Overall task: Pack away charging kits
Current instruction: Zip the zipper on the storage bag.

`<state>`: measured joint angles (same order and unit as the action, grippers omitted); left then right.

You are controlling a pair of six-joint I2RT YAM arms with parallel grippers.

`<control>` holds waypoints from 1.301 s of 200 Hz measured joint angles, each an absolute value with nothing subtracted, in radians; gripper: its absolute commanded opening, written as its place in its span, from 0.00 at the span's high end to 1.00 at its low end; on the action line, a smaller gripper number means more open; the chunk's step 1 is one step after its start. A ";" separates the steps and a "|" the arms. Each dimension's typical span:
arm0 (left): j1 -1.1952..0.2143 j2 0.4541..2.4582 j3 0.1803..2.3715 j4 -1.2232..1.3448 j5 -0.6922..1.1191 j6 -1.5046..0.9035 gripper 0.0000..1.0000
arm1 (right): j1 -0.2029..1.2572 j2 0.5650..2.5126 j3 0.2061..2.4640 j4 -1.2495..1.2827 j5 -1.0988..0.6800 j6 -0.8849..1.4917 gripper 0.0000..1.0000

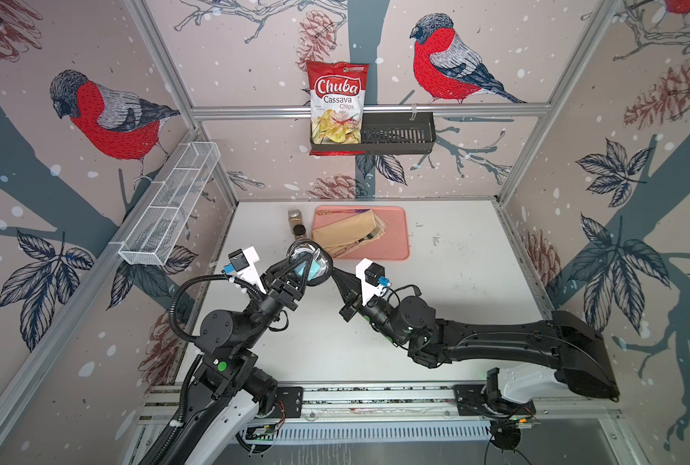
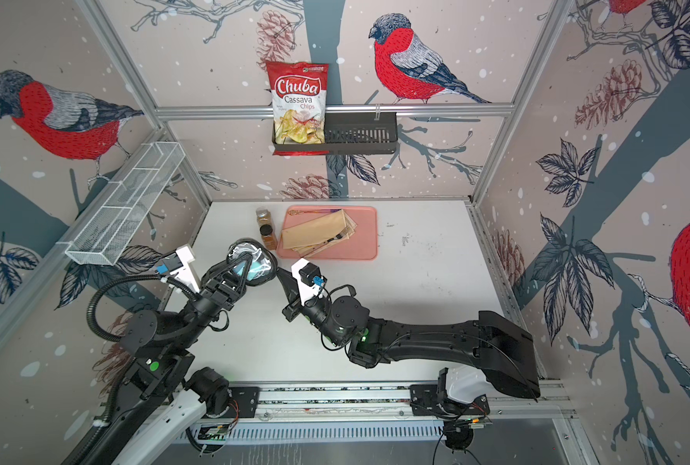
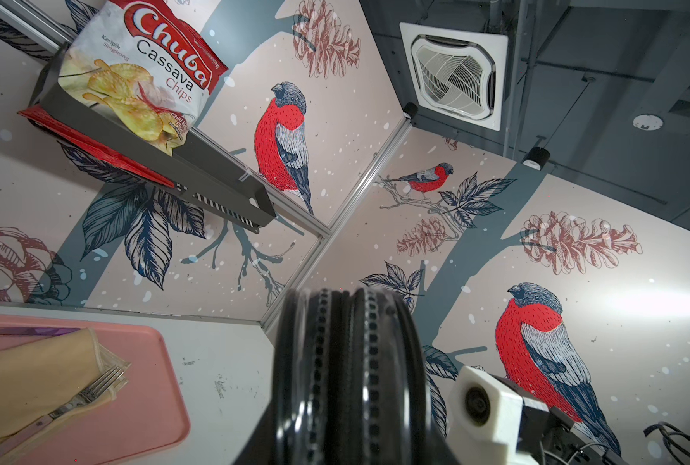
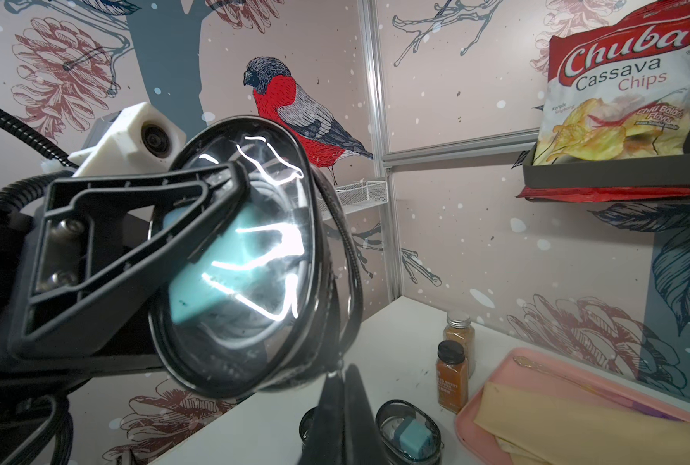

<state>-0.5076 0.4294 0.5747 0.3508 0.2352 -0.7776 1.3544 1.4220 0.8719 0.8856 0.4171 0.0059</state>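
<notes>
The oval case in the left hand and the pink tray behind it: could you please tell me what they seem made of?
Oval case: apparently a clear, glossy plastic lid, judging by sharp light streaks and the teal adapter visible through it; black zipped rim, possibly fabric. Pink tray: probably matte moulded plastic, with raised rim, no glare.

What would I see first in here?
Big red birds cover the walls, and a red Chuba Cassava Chips bag sits in the black basket on the back wall. In the middle, the left gripper holds up a clear-lidded oval case with a teal plug adapter inside.
</notes>
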 measured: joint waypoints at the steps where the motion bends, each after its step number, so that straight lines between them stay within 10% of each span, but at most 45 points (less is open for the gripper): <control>1: -0.508 0.430 0.575 0.351 0.236 -0.777 1.00 | 1.354 1.421 0.872 0.884 0.417 0.006 1.00; 260: -0.508 0.491 0.587 0.262 0.388 -0.710 1.00 | 1.374 1.329 0.889 0.622 0.483 -0.017 1.00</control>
